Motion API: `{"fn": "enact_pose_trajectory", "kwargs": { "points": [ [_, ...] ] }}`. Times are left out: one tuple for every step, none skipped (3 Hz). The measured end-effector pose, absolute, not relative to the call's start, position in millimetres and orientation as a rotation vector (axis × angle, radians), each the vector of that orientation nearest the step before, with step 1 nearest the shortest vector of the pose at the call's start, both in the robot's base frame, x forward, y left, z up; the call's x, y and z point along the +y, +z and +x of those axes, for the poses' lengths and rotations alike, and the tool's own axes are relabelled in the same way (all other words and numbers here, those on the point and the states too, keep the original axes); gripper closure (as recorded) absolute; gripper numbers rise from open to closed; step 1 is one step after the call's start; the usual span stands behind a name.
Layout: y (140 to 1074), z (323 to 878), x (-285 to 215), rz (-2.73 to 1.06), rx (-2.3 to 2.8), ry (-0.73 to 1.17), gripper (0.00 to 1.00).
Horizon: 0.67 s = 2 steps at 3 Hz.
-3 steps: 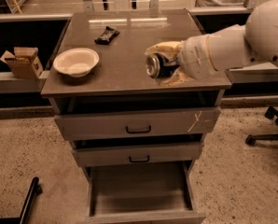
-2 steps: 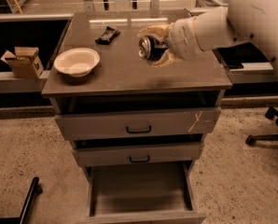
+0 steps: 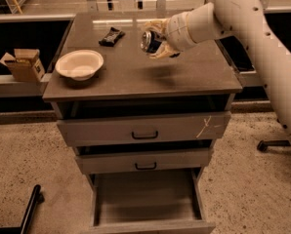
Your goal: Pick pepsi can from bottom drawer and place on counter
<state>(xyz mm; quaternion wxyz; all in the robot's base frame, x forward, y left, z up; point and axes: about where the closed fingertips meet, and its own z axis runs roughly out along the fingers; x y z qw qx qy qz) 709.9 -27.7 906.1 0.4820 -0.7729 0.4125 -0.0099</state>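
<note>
Tool holding pepsi can, above counter middle

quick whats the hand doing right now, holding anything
Hand: shut on the pepsi can, holding it tilted in the air above the middle of the counter.

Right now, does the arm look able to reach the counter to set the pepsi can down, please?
Probably yes. The tool, shut on the pepsi can, hangs above the counter, and the surface beneath it is bare; the bowl and black wrapper lie well aside.
</note>
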Motion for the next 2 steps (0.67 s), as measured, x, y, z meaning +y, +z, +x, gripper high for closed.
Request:
{"fn": "enact_pose_trajectory", "kwargs": {
  "points": [
    [889.3, 729.8, -38.4, -1.829, 1.153, 0.003, 0.81],
    [886.7, 731.2, -38.7, -1.815, 1.183, 0.018, 0.58]
  ]
}}
